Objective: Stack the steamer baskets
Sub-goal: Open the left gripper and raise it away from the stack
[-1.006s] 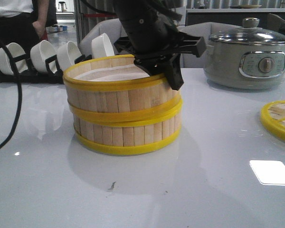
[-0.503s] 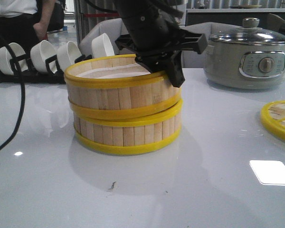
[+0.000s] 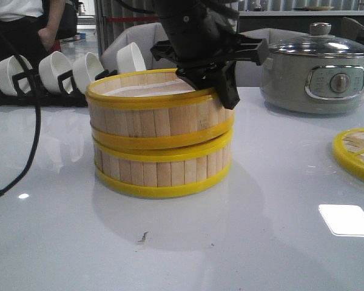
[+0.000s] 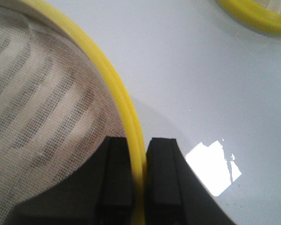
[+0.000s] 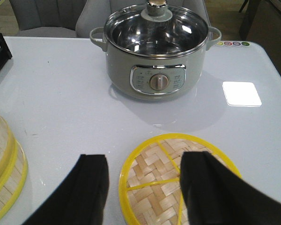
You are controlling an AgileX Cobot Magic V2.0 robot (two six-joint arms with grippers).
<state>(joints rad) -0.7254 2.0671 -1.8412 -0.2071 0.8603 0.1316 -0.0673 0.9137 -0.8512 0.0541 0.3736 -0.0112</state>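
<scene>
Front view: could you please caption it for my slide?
Left gripper pinches the top basket's rim, seated on the lower basket.

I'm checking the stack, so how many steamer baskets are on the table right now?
2: the lower steamer basket sits on the table, and the upper steamer basket rests on it, its rim pinched by the left gripper. None hidden, apparently.

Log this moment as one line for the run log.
stage: stacking | upper steamer basket on lower steamer basket | left gripper shut on upper rim | right gripper open above lid
</scene>
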